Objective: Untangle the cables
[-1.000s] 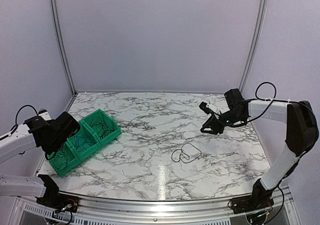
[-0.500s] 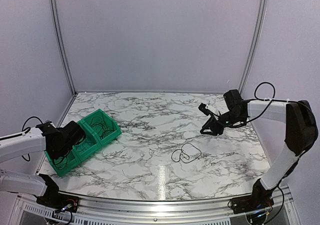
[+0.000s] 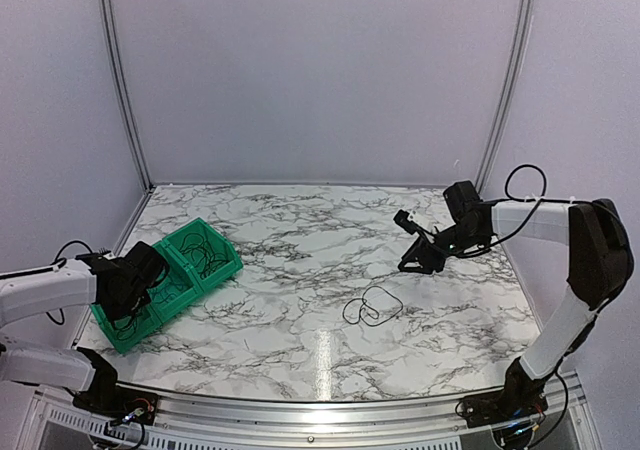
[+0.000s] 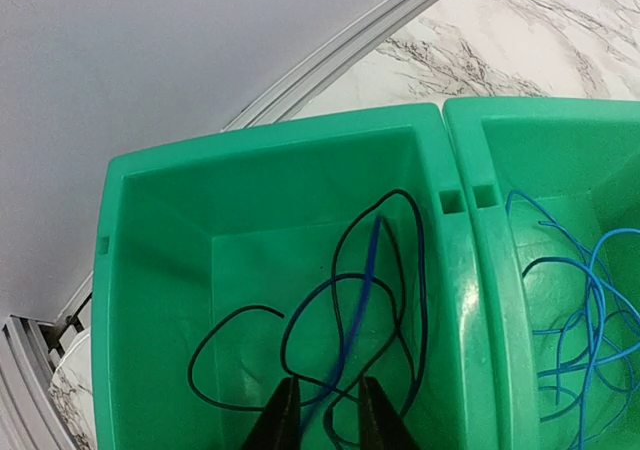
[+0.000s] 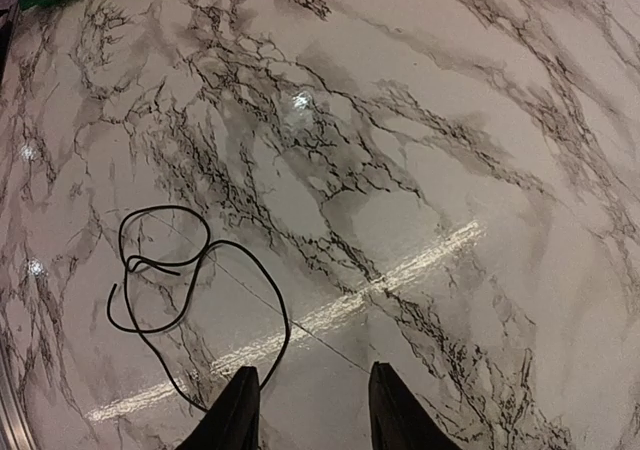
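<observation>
A black cable (image 3: 372, 307) lies in a loose loop on the marble table, apart from the others; it also shows in the right wrist view (image 5: 165, 270). My right gripper (image 3: 407, 240) is open and empty, above the table just beyond that loop (image 5: 310, 375). My left gripper (image 3: 138, 280) is low over the near compartment of the green bin (image 3: 110, 335). In the left wrist view its jaws (image 4: 328, 390) stand a little apart. A blue wire (image 4: 365, 280) runs between them, crossing black wires (image 4: 300, 320) on the compartment floor.
The bin's middle compartment holds several blue wires (image 4: 575, 300), and the far compartment holds black wires (image 3: 207, 257). The bin stands at the table's left edge by the wall rail (image 4: 350, 55). Marble tabletop (image 3: 300, 260) lies between the two arms.
My left arm has come down from a raised pose into the bin's near compartment. My right gripper has stayed almost in place. The black loop has not moved.
</observation>
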`<state>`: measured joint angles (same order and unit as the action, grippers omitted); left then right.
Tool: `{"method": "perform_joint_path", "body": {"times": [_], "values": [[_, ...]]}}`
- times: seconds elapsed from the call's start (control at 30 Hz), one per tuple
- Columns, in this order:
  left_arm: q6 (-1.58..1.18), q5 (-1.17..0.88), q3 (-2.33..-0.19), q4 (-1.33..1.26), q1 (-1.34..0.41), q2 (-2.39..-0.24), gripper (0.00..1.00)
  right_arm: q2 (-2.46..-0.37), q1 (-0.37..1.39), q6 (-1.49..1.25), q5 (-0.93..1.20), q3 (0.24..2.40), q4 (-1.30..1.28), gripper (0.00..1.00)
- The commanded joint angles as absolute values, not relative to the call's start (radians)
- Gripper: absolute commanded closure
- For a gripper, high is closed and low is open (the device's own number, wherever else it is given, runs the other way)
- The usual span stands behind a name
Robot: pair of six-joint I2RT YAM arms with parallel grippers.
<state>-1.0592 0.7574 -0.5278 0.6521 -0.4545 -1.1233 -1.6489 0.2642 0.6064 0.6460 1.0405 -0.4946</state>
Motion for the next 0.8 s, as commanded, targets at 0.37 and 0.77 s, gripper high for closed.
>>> {"method": "perform_joint_path", "body": {"times": [0.37, 0.77], "values": [[-0.919, 0.739, -0.705, 0.734, -0.443, -0.951, 0.54, -1.663, 0.295, 0.630, 0.643, 1.057, -0.513, 0.62], [-0.456, 0.464, -0.892, 0.407, -0.473, -0.968, 0.54, -1.686, 0.337, 0.666, 0.627, 1.052, -0.529, 0.62]]}}
